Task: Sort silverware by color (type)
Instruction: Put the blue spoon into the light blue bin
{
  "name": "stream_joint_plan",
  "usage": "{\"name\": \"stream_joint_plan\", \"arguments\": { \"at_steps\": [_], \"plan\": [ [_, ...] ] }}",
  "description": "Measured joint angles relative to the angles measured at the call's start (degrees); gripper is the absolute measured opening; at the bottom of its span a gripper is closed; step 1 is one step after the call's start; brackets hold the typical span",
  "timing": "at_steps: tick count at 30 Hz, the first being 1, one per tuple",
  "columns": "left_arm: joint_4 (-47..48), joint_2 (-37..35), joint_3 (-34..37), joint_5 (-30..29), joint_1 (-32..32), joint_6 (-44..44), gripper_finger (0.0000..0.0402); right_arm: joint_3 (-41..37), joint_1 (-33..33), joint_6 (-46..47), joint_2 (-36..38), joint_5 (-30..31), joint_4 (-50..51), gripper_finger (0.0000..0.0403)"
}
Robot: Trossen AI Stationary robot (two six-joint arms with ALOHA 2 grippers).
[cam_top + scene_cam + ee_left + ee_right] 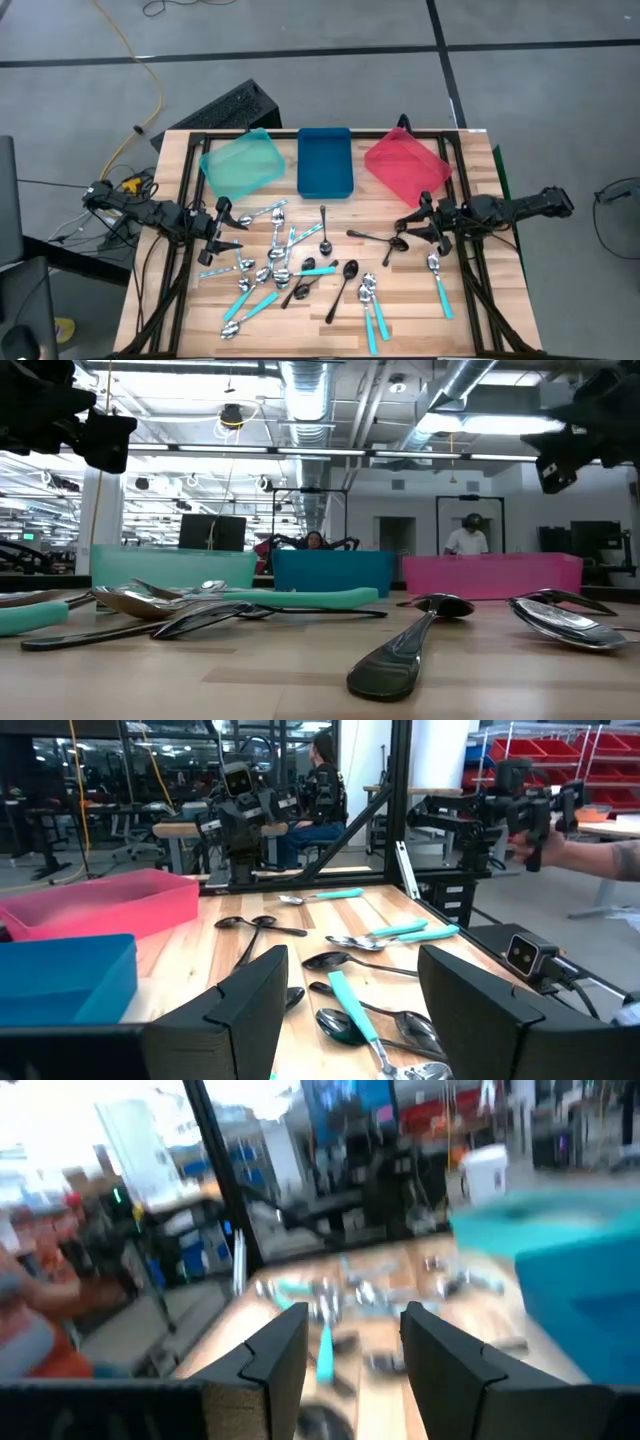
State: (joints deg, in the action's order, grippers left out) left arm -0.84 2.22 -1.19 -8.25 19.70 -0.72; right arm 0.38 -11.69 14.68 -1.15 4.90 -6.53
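Several spoons lie flat on the wooden table, most in a heap (285,265) near its middle: silver ones with teal handles (352,1005), all-black ones (343,285) and silver ones with blue-and-white patterned handles. Two black spoons (378,238) lie just in front of my right gripper (408,228), which hangs open above the table's right side. One teal-handled spoon (438,285) lies alone nearer the right edge. My left gripper (226,232) is open above the heap's left edge; its wrist view shows the fingers spread (350,1010) with spoons below them. The right wrist view shows open fingers (352,1345).
Three trays stand along the far edge: teal (242,163), blue (325,162) and red (405,165). A black frame (180,180) borders the table. Bare wood lies between trays and spoons. People are in the room beyond, and a hand (600,855) holds a device past the table.
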Motion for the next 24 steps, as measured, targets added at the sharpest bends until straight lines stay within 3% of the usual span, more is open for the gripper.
{"name": "stream_joint_plan", "arguments": {
  "at_steps": [7,13,19,24],
  "plan": [
    [-0.2,0.0,0.0,-0.6,0.0,0.0,0.0213,0.3,0.7,0.2,0.0,4.3,-19.0,0.0185],
    [-0.2,0.0,0.0,-1.1,0.0,-2.6,0.0213,0.3,0.7,-0.9,0.0,5.7,-25.1,0.0185],
    [-0.2,0.0,0.0,-1.1,0.0,-10.3,0.0213,1.7,0.7,-1.8,-0.1,18.1,-23.2,0.0185],
    [-0.8,0.0,0.0,-1.9,0.0,-8.2,0.0213,14.4,0.5,-7.4,-3.9,28.5,-4.3,0.0185]
  ]
}}
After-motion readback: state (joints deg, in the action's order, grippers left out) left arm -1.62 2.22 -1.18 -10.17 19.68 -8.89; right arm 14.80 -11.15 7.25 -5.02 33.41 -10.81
